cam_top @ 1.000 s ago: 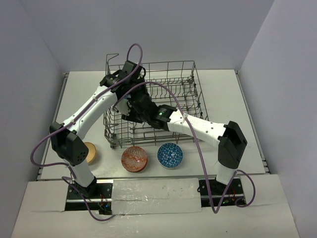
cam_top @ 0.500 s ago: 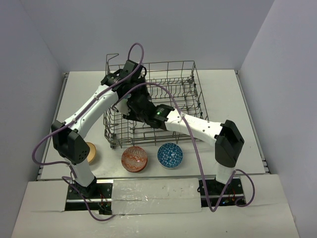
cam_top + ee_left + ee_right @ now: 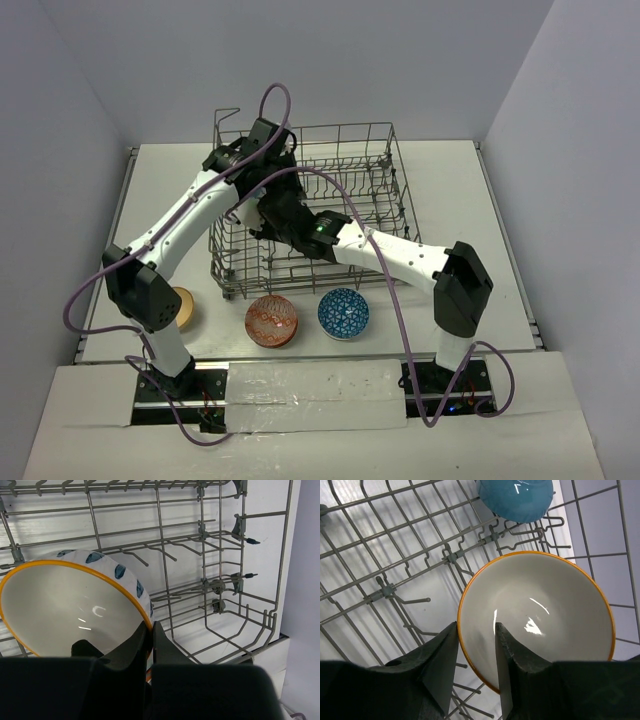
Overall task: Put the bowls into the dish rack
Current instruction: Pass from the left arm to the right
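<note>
1. The white bowl with the orange rim [image 3: 65, 610] should be lowered slowly and tilted until it is caught between the upright tines just under the left gripper [image 3: 151, 628]. Only then should it be let go.
2. The left gripper is pinched tight on that bowl's rim.
3. The right gripper [image 3: 476, 630] is partly open and closing, with what looks like the same rim between its fingers. Touch cannot be told.
4. Both grippers and the bowl are inside the big grey wire dish rack [image 3: 218, 586].
5. Well apart from the grippers, a red patterned bowl [image 3: 271, 320] and a blue patterned bowl [image 3: 343, 313] are seen on the table [image 3: 450, 200].
</note>
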